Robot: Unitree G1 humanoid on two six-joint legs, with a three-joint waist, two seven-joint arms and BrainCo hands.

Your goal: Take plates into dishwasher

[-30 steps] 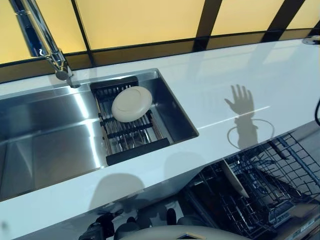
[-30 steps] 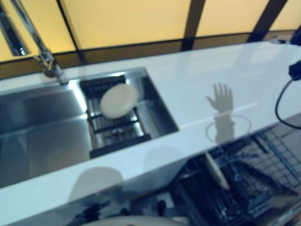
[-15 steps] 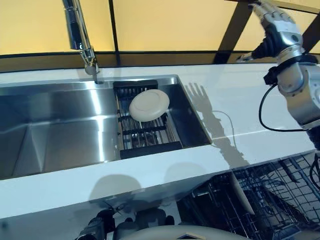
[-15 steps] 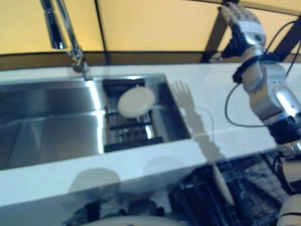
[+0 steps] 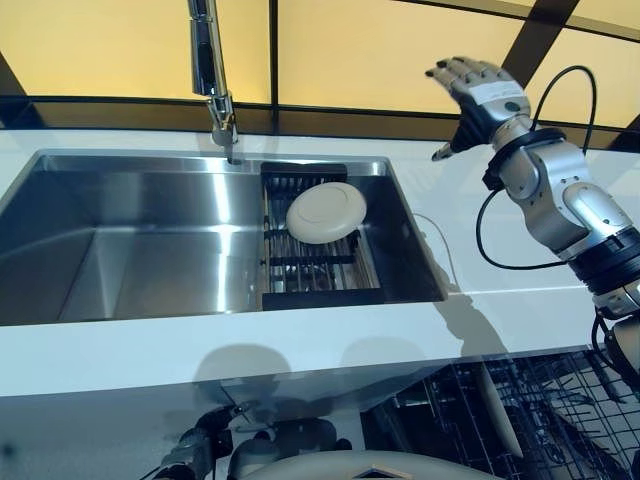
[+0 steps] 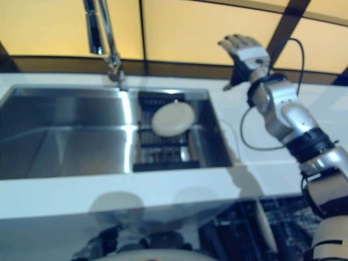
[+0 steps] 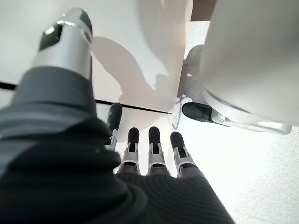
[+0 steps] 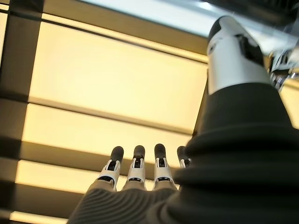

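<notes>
A cream plate (image 5: 326,211) leans face down on the black wire rack (image 5: 318,276) at the right end of the steel sink (image 5: 130,240). Another plate (image 5: 497,410) stands on edge in the dishwasher's lower rack (image 5: 560,425) under the counter. My right hand (image 5: 478,88) is raised high above the counter, right of the sink, fingers straight and spread, holding nothing; its wrist view shows its fingers (image 8: 135,165) against the yellow panels. My left hand (image 7: 149,149) appears low in both eye views and in its wrist view, hanging low with straight fingers and nothing in it.
A tall chrome tap (image 5: 210,70) rises behind the sink. The white counter (image 5: 300,345) runs along the front and to the right. Yellow wall panels with dark frames (image 5: 350,50) stand behind. The open dishwasher rack sits at lower right.
The camera has swung left, so sink and plate sit further right in view. My right arm has come in from the right and its hand now hovers nearer the sink.
</notes>
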